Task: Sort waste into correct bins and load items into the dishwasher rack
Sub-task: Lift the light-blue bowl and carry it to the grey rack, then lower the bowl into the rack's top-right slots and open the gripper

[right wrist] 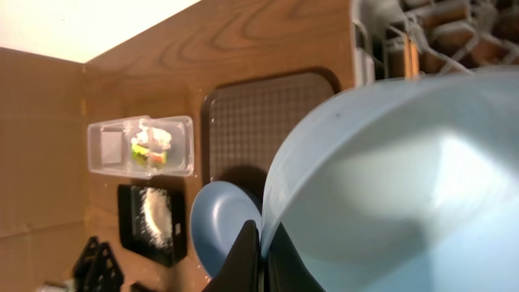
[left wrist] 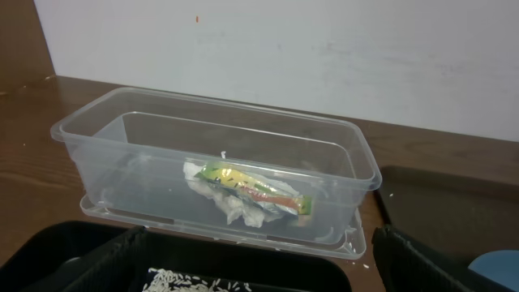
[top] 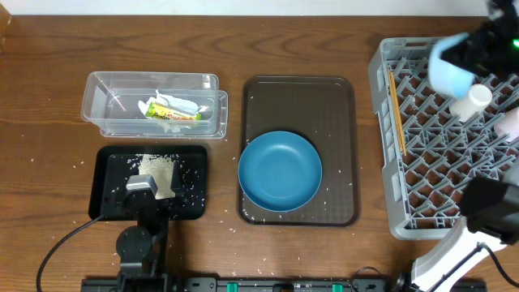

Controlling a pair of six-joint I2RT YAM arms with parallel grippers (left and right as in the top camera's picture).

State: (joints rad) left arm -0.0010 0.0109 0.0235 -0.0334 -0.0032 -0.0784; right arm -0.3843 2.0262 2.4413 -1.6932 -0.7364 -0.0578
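My right gripper (right wrist: 261, 247) is shut on the rim of the small light-blue bowl (right wrist: 389, 186) and holds it above the far side of the grey dishwasher rack (top: 381, 146), where the bowl (top: 448, 66) shows in the overhead view. A white cup (top: 472, 100), a pink cup (top: 511, 123) and the chopsticks (top: 396, 112) lie in the rack. The large dark-blue bowl (top: 280, 171) sits on the brown tray. My left gripper (left wrist: 251, 272) is open over the black tray (top: 109, 186), which holds the rice pile (top: 158, 172). The tissue with wrapper (left wrist: 243, 191) lies in the clear container (left wrist: 89, 134).
The dark brown serving tray (top: 300, 97) lies in the middle of the table. Loose rice grains (top: 81, 165) are scattered on the wood around the black tray. A black cable (top: 57, 251) runs at the front left.
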